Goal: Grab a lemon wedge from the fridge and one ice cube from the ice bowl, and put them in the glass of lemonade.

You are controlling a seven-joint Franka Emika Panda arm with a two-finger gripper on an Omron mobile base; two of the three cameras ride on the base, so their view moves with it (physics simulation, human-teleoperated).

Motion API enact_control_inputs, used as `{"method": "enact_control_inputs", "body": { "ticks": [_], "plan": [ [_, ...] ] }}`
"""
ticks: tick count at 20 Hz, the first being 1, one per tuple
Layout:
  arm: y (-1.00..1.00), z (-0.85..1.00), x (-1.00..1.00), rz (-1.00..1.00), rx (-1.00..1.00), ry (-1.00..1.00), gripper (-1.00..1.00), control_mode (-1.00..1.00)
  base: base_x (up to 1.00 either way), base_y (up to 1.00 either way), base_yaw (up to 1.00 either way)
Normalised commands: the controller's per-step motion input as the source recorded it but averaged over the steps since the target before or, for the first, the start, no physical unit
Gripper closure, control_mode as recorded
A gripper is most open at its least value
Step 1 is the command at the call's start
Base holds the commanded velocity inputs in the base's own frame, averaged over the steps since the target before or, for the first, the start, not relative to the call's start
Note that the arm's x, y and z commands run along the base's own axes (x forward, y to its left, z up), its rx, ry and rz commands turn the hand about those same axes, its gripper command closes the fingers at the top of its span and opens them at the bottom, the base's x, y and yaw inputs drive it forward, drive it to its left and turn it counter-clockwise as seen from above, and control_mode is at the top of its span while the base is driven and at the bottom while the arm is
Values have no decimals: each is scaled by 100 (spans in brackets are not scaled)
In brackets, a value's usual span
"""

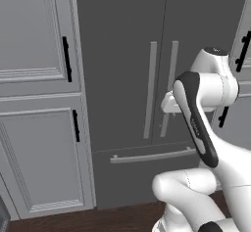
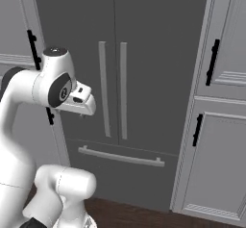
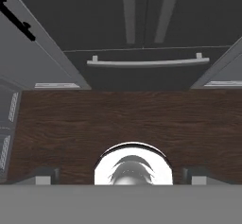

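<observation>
1. I see the arm (image 1: 198, 123) folded up before the fridge (image 1: 122, 55), its wrist level with the door handles and the hand pointing down at the dark wood floor (image 3: 123, 119)
2. My gripper (image 3: 120, 176) stands wide open and holds nothing, one fingertip (image 3: 45, 176) at each side of the hand view
3. The fridge is shut, ahead of the gripper and apart from it
4. I count two upright door handles (image 2: 113, 90), one drawer handle (image 2: 122, 156), and grey cabinets (image 1: 39, 104) on both sides

The fridge (image 1: 122, 55) is rendered dark grey with lighter grey bar handles (image 1: 152, 89); cabinets (image 1: 34, 30) are grey, black-handled; the floor (image 3: 127, 119) is dark brown wood-grained.
</observation>
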Motion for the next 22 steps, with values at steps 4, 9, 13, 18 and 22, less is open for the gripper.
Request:
{"method": "enact_control_inputs", "body": {
  "ticks": [4, 9, 13, 18, 22],
  "plan": [
    [0, 0, 0, 0, 0, 0, -100, 100, -19, 0, -8],
    [0, 0, 0, 0, 0, 0, -100, 100, -2, 17, -20],
    [0, 0, 0, 0, 0, 0, -100, 100, 0, 30, -31],
    [0, 0, 0, 0, 0, 0, -100, 100, 0, 27, -29],
    [0, 0, 0, 0, 0, 0, -100, 100, -6, 18, -27]
  ]
}}
